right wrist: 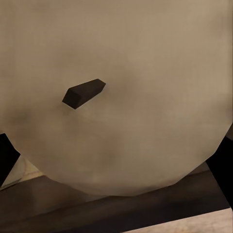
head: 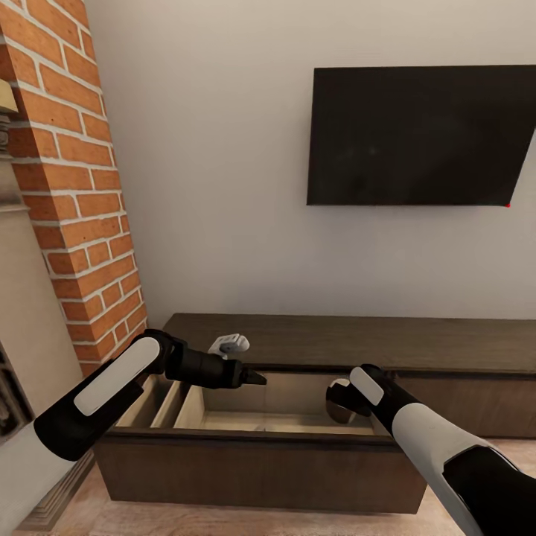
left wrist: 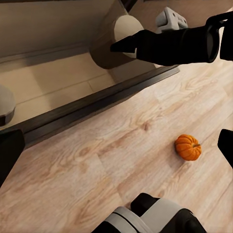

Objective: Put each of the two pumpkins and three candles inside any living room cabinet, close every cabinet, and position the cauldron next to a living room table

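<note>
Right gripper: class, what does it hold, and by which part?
The right gripper holds a candle, its fingers on opposite sides of the round body, wick end facing the camera.

My head camera looks forward and down at the cabinet (head: 350,342). Left wrist camera faces down past the cabinet's (left wrist: 97,99) front rail onto the floor (left wrist: 97,170). Right wrist camera sits tight against a candle (right wrist: 121,97) over that rail.

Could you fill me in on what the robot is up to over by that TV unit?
It is loading the open drawer of the cabinet. The right gripper holds a candle over the tan interior, close against its wrist camera, wick showing. The left gripper reaches over the drawer; whether it is open is unclear. One pumpkin lies on the wood floor in front.
</note>
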